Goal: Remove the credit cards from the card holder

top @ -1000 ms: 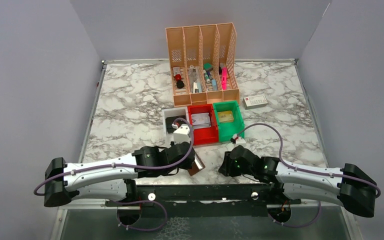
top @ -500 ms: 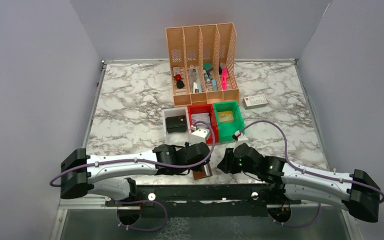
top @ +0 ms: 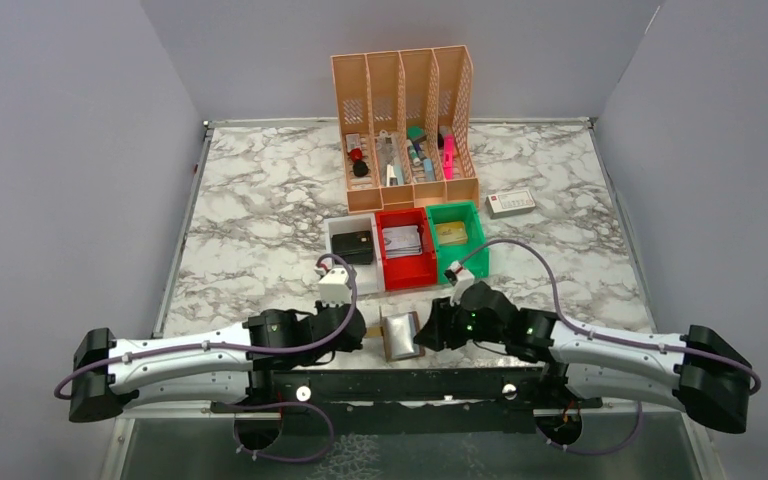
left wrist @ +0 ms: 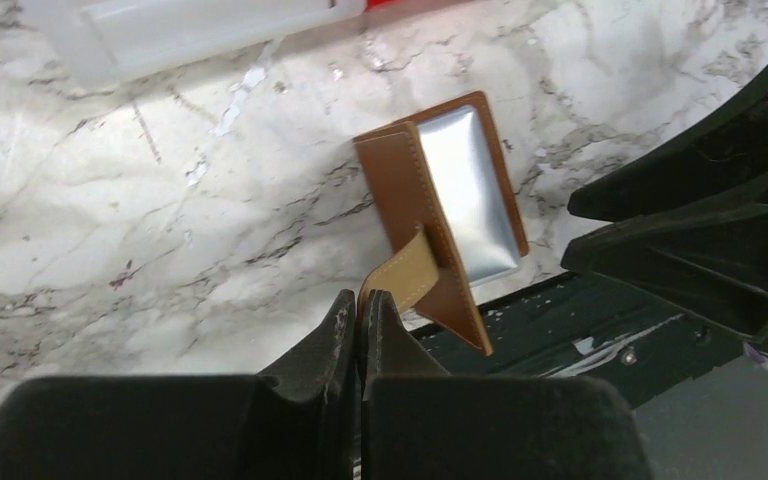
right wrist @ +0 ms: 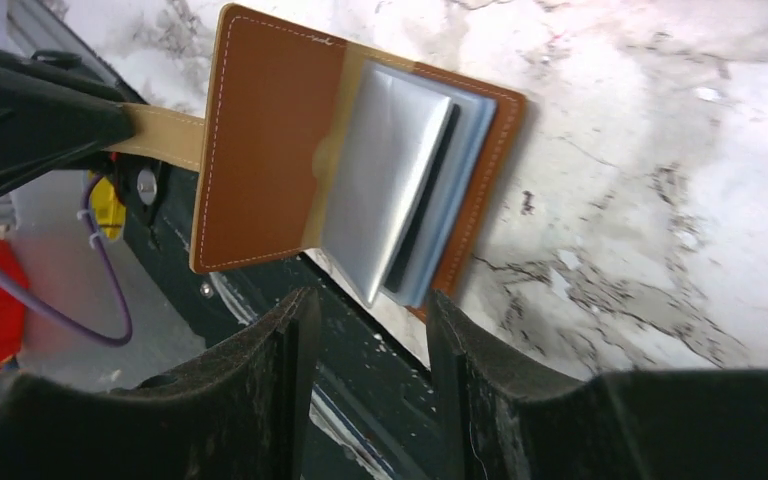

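Brown leather card holder (right wrist: 265,150) lies opened on the marble worktop (top: 260,220), between the two hands; its near corner stops just short of the black rail (left wrist: 560,345) at the worktop's edge; left hand (left wrist: 360,315) is pinched tight on the holder's tan strap (left wrist: 400,272); right hand (right wrist: 368,305) hovers just short of the silvery-grey credit cards (right wrist: 390,195), fingers parted about halfway, gripping nothing; the cards sit stacked in the holder's half nearest the right hand, lifting slightly off the backing.
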Controlling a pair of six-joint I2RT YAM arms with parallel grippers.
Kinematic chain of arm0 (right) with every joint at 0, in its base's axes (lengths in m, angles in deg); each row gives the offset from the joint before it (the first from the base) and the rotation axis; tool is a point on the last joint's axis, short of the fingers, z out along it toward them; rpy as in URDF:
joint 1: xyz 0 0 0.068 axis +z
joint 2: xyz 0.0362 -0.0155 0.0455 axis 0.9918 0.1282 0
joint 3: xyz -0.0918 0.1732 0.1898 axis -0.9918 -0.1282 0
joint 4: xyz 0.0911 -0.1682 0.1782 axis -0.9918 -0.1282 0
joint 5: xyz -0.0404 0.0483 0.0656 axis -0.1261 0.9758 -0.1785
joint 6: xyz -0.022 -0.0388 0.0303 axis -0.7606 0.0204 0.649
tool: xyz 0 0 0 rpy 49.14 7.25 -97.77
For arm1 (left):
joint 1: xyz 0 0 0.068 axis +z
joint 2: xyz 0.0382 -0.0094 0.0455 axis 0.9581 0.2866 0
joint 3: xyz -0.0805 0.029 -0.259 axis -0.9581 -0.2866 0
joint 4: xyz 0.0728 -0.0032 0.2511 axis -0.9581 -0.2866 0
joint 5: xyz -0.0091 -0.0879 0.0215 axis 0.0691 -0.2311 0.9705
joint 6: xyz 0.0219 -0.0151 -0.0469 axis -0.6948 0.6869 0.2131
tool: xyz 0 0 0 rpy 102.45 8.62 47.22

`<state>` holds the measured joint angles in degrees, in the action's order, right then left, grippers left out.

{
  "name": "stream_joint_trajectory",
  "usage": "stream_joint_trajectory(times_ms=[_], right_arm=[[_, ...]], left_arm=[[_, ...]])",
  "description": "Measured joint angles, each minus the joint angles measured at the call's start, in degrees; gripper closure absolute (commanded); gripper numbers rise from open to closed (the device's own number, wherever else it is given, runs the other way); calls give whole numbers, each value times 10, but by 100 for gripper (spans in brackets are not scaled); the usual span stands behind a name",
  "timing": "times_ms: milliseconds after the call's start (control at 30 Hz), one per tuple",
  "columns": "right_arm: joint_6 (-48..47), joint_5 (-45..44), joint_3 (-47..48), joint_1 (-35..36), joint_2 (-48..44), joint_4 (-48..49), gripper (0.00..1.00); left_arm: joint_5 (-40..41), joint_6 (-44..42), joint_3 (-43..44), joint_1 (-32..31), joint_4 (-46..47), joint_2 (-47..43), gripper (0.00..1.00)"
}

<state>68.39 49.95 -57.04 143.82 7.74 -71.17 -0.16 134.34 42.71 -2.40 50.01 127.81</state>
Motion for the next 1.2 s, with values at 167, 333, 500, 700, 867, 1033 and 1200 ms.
stream_joint_trajectory(times_ms=[167,333,500,700,867,1033,1200], right_arm=[[-2,56,22,0,85,56,52],[0,79,43,0,141,87,50],[3,78,50,0,149,83,47],[4,48,62,0,132,50,43],[10,36,62,0,131,36,44],[13,56,61,0,152,50,47],[14,92,60,0,164,85,48]], left_arm=[[3,39,-34,0,-23,-16,100],[3,61,-44,0,-37,-3,100],[3,67,-45,0,-43,4,100],[3,71,-54,0,-45,2,100],[3,73,-55,0,-47,2,100],[3,73,-55,0,-47,13,100],[3,73,-55,0,-47,24,100]])
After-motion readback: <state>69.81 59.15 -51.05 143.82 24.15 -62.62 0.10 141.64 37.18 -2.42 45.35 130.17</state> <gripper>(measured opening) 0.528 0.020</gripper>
